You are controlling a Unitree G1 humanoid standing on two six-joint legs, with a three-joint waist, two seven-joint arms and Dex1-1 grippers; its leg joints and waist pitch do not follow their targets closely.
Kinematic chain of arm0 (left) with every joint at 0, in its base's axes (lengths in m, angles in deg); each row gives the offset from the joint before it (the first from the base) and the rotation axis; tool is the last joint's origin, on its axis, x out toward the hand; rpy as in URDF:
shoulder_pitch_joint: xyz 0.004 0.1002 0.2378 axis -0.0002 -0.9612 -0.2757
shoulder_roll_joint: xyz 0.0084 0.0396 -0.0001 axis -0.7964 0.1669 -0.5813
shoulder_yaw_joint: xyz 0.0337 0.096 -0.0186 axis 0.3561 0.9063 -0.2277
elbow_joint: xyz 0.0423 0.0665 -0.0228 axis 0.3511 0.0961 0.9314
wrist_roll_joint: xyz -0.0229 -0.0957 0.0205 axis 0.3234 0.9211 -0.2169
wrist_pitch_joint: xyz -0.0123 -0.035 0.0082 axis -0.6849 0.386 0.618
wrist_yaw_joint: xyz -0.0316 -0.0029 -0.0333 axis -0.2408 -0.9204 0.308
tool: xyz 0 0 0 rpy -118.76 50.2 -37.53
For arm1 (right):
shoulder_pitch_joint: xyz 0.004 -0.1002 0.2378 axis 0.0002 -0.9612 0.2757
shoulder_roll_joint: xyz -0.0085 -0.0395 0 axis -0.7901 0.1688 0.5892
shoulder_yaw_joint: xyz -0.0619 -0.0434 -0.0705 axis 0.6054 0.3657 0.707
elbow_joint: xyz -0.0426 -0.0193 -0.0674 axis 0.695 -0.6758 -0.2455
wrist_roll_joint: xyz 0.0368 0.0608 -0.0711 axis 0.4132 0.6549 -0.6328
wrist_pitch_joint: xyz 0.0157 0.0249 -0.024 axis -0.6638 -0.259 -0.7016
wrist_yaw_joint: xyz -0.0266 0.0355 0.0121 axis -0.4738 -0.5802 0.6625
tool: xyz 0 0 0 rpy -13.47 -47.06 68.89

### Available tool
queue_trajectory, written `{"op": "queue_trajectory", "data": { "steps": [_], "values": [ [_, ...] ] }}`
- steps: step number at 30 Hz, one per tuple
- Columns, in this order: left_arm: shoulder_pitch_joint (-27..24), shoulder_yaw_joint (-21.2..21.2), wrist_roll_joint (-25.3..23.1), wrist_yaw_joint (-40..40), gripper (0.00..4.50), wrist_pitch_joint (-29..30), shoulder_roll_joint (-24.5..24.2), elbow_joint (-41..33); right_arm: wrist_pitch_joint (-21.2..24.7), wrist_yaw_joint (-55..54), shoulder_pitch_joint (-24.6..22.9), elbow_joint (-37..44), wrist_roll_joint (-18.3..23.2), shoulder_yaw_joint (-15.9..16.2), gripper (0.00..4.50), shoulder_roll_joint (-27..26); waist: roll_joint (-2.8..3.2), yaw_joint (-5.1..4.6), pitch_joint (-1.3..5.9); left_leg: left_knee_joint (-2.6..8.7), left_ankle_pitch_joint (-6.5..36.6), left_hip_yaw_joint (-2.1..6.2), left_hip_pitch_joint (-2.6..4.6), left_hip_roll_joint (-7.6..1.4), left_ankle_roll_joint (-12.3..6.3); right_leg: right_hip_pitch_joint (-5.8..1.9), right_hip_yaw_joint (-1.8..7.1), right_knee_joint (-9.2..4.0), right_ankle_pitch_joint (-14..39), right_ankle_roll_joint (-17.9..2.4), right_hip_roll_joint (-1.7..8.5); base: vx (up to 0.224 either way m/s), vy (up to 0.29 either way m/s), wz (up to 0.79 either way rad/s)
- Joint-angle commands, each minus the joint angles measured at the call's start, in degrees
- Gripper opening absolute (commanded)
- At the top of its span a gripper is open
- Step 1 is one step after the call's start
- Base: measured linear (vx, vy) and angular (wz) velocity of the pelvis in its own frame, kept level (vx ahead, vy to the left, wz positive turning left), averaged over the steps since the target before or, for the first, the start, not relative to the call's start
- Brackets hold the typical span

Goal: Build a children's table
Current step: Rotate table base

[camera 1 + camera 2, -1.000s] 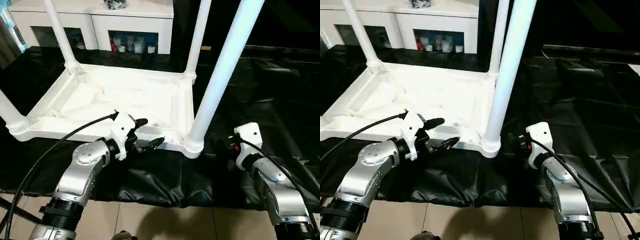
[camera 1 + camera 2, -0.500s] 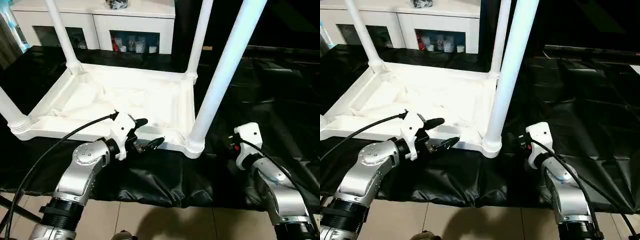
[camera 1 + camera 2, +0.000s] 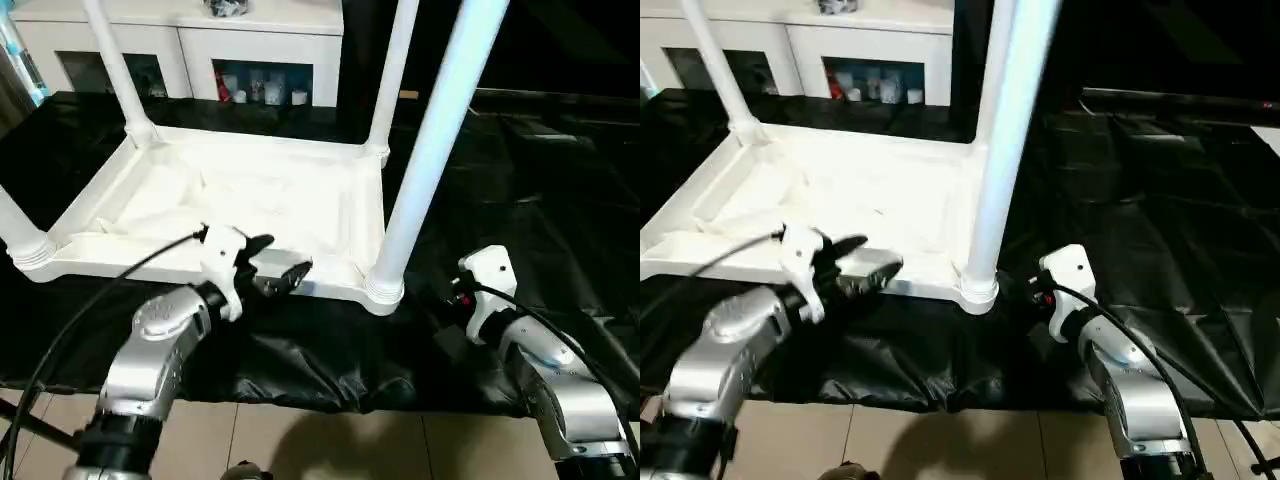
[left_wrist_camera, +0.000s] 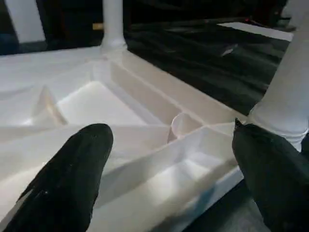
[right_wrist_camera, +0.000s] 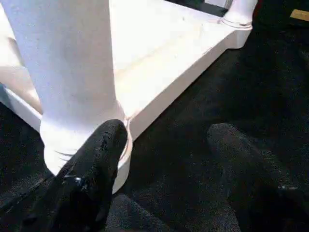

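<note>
the children's table [image 3: 250,200] lies upside down on a black sheet [image 3: 520,200], its long axis running left to right and its four legs pointing straight up from the corner sockets. the left pincer [image 3: 275,262] hovers at the near rim, fingers wide apart, holding nothing. the right pincer [image 5: 169,169], fingers apart and empty, sits just beside the near right leg [image 3: 425,150]. a white cabinet [image 3: 200,45] with small items behind its glass doors stands beyond.
</note>
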State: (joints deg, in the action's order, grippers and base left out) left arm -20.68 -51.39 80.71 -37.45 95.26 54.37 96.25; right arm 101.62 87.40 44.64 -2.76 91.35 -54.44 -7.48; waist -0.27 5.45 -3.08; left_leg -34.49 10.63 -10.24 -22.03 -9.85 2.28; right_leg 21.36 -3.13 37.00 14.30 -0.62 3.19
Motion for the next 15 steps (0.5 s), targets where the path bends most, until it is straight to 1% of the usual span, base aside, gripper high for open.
{"op": "queue_trajectory", "data": {
  "steps": [1,2,3,4,5,6,7,8,9,10,11,12,13,14,15],
  "values": [
    [1.16,1.81,-0.87,2.9,4.47,-0.72,-0.97,1.29,0.69,0.86,0.18,0.8,0.34,0.22,3.17,1.27,-0.09,0.2,3.34,4.07,7.01,1.55,1.09,-3.59,-1.84,-2.15,3.31,-4.78,-0.51,-10.64,5.37,0.0,0.0,0.0],
    [3.27,3.75,-0.97,7.37,4.47,-1.95,-1.78,3.93,0.23,1.31,0.09,0.29,-0.54,0.21,3.17,2.37,0.02,0.24,3.32,4.02,6.44,1.54,1.09,-3.47,-2.04,-2.13,3.32,-4.82,-1.13,-10.52,5.34,0.0,0.0,0.0],
    [4.97,4.76,-1.4,9.29,4.47,-3.0,-2.01,5.95,0.11,1.4,0.16,-0.08,-0.84,0.08,3.17,2.83,0.18,0.39,3.42,3.95,6.46,1.49,1.24,-3.4,-1.98,-2.06,3.36,-4.83,-0.62,-10.11,5.27,0.0,0.0,0.0],
    [7.12,5.71,-2.32,10.74,4.47,-4.64,-2.04,8.67,0.04,1.52,0.23,-0.37,-0.89,-0.12,3.17,3.17,0.12,0.4,3.4,3.99,6.51,1.46,1.26,-3.38,-1.88,-2.03,3.35,-4.89,-0.57,-10.02,5.23,0.0,0.0,0.0],
    [9.31,6.55,-3.06,12.16,4.47,-5.86,-1.92,11.49,0.01,1.63,0.35,-0.6,-0.89,-0.34,3.17,3.51,0.33,0.52,3.5,3.96,6.33,1.54,1.32,-3.47,-1.6,-2.08,3.33,-4.76,-1.47,-10.16,5.3,0.0,0.0,0.0],
    [9.31,6.55,-3.06,12.16,4.47,-5.86,-1.92,11.49,0.01,1.63,0.35,-0.6,-0.89,-0.34,3.17,3.51,0.21,0.55,3.47,3.96,6.43,1.52,1.35,-3.4,-1.63,-2.05,3.32,-4.9,-1.51,-10.13,5.28,0.0,0.0,0.0],
    [13.09,8.39,-5.43,13.98,4.47,-8.91,-1.86,16.87,0.08,1.94,0.31,-0.7,-0.89,-0.57,3.17,4.15,0.12,0.65,3.47,3.97,6.84,1.53,1.36,-3.35,-1.59,-2.13,3.31,-4.99,-1.82,-10.31,5.35,0.0,0.0,0.0],
    [13.09,8.39,-5.43,13.98,4.47,-8.91,-1.86,16.87,0.08,1.94,0.31,-0.7,-0.89,-0.57,3.17,4.15,0.12,0.65,3.47,3.97,6.84,1.53,1.36,-3.35,-1.59,-2.13,3.31,-4.99,-1.82,-10.31,5.35,0.0,0.0,0.0],
    [14.68,9.29,-6.72,14.51,4.47,-10.42,-1.86,19.24,0.1,2.1,0.29,-0.77,-0.87,-0.61,3.17,4.51,0.54,0.83,3.7,3.89,6.08,1.75,1.27,-3.66,-1.49,-2.41,3.24,-4.43,-4.19,-11.12,5.73,0.0,0.0,0.0],
    [18.01,10.82,-9.08,15.31,4.47,-13.22,-1.61,24.36,0.15,2.27,-0.03,-0.54,-0.81,-0.82,3.17,4.99,0.99,0.68,3.75,3.8,5.89,1.73,1.25,-3.56,-1.47,-2.39,3.24,-4.36,-5.07,-11.21,5.61,0.0,0.0,0.0],
    [20.86,12.07,-10.92,15.89,4.47,-15.39,-1.42,28.67,0.26,2.37,-0.38,-0.18,-0.76,-1.01,3.17,5.42,1.25,0.74,3.9,3.61,6.07,1.75,1.37,-3.41,-1.48,-2.53,3.3,-4.35,-5.7,-10.96,5.6,0.0,0.0,0.0],
    [22.91,12.89,-11.81,17.05,4.47,-16.33,-1.23,31.71,0.39,2.45,-0.71,0.22,-0.63,-1.22,3.17,5.7,1.18,0.57,3.71,3.69,6.46,1.68,1.3,-3.26,-1.69,-2.46,3.31,-4.81,-5.3,-10.76,5.46,0.0,0.0,0.0],
    [24.29,13.5,-12.15,17.98,4.47,-17.03,-1.14,33.88,0.46,2.51,-0.91,0.46,-0.49,-1.32,3.17,5.94,0.81,0.76,3.87,3.63,6.2,1.76,1.21,-3.32,-1.79,-2.84,3.31,-4.58,-6.06,-11.08,5.78,0.0,0.0,0.0],
    [25.64,14.07,-12.48,19.19,4.47,-17.95,-1.12,36.04,0.62,2.46,-1.36,0.94,-0.4,-1.4,3.17,6.12,1.45,0.88,3.96,3.51,5.9,1.83,1.18,-3.31,-1.87,-2.84,3.28,-4.48,-6.5,-11.37,5.87,0.0,0.0,0.0],
    [27.41,14.5,-12.71,20.93,4.47,-19.32,-0.92,39.36,0.79,2.39,-1.89,1.44,-0.32,-1.53,3.17,6.25,1.95,0.9,4.05,3.36,5.34,1.92,1.08,-3.33,-2.12,-2.86,3.23,-4.26,-8.14,-12.05,5.85,0.0,0.0,0.0]
  ]
}}
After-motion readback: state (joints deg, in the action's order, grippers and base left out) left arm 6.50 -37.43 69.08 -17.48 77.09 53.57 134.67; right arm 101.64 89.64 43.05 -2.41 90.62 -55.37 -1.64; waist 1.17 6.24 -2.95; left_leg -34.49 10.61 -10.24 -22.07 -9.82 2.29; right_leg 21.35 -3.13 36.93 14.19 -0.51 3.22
